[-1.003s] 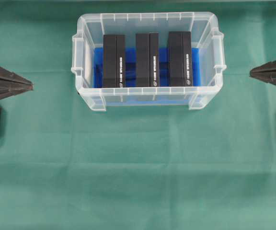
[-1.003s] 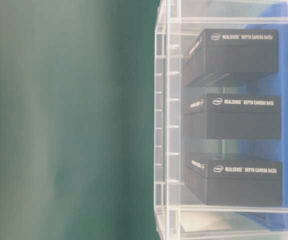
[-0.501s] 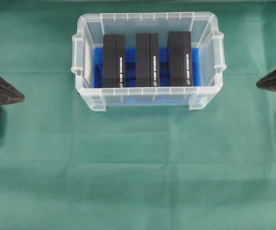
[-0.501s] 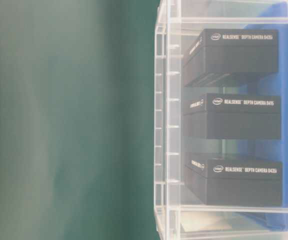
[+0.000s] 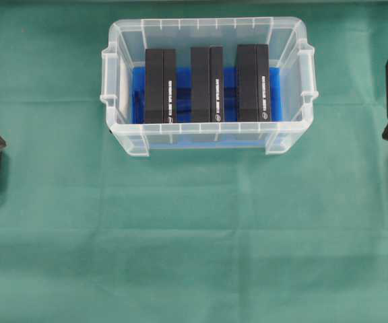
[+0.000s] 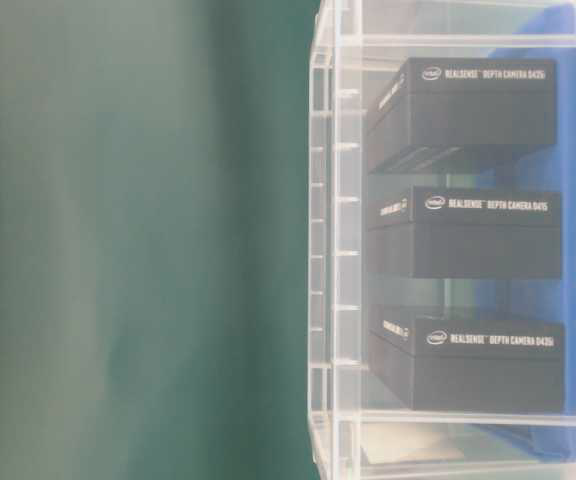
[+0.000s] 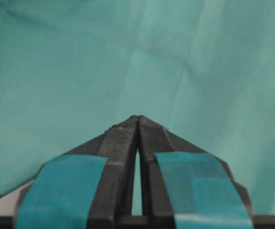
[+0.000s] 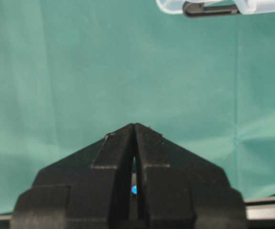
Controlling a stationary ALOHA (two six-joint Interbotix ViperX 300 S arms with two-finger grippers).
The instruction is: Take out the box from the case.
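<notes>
Both grippers, left gripper [image 7: 138, 118] and right gripper [image 8: 134, 125], I see clenched on nothing above the green surface [image 5: 194, 242]; the case [image 5: 207, 138] sits well apart, three black boxes [image 5: 207, 84] standing inside.

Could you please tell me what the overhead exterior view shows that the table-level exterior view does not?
Only the overhead view shows the whole clear plastic tub from above, with the green cloth all round it, and parts of both arms at the picture's edges. Only the table-level view shows the white lettering on the three black rectangular boxes large enough to read. Both show those boxes standing apart on the blue sheet inside the tub.
</notes>
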